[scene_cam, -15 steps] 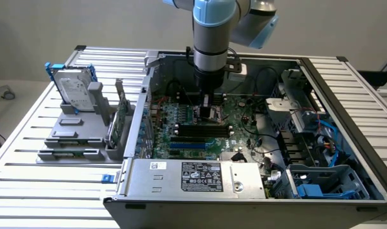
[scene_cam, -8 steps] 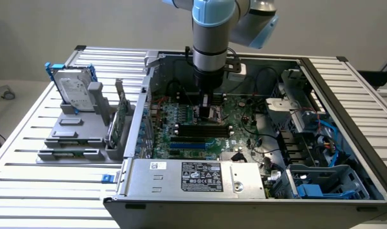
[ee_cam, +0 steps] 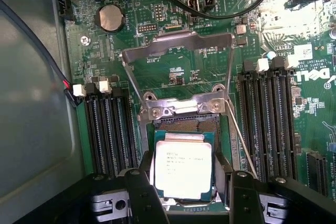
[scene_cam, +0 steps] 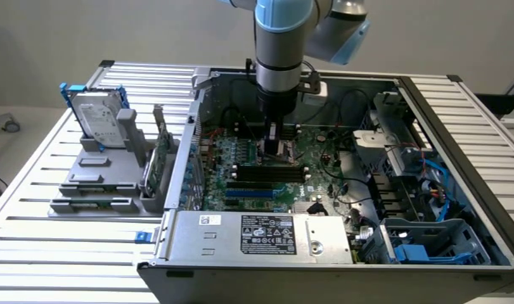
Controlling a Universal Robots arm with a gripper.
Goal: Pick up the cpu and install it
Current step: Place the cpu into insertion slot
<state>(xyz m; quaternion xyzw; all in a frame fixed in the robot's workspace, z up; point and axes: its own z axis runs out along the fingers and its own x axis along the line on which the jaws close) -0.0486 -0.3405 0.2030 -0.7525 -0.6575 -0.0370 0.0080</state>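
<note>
The cpu (ee_cam: 184, 167), a small square chip with a pale metal top, sits between the two black fingers (ee_cam: 143, 195) of my gripper (ee_cam: 188, 190), which is shut on it. It hangs just over the open socket (ee_cam: 185, 125) on the green motherboard (ee_cam: 173, 72), whose metal load plate (ee_cam: 178, 43) is swung up and open. In the exterior view my gripper (scene_cam: 274, 144) reaches straight down into the open computer case (scene_cam: 239, 237), low over the board.
Black memory slots (ee_cam: 107, 129) flank the socket on both sides, and a black cable (ee_cam: 210, 9) loops across the board. A hard drive in a blue bracket (scene_cam: 100, 117) stands on a grey fixture at the exterior view's left. Green boards (scene_cam: 269, 172) lie in the grey fixture.
</note>
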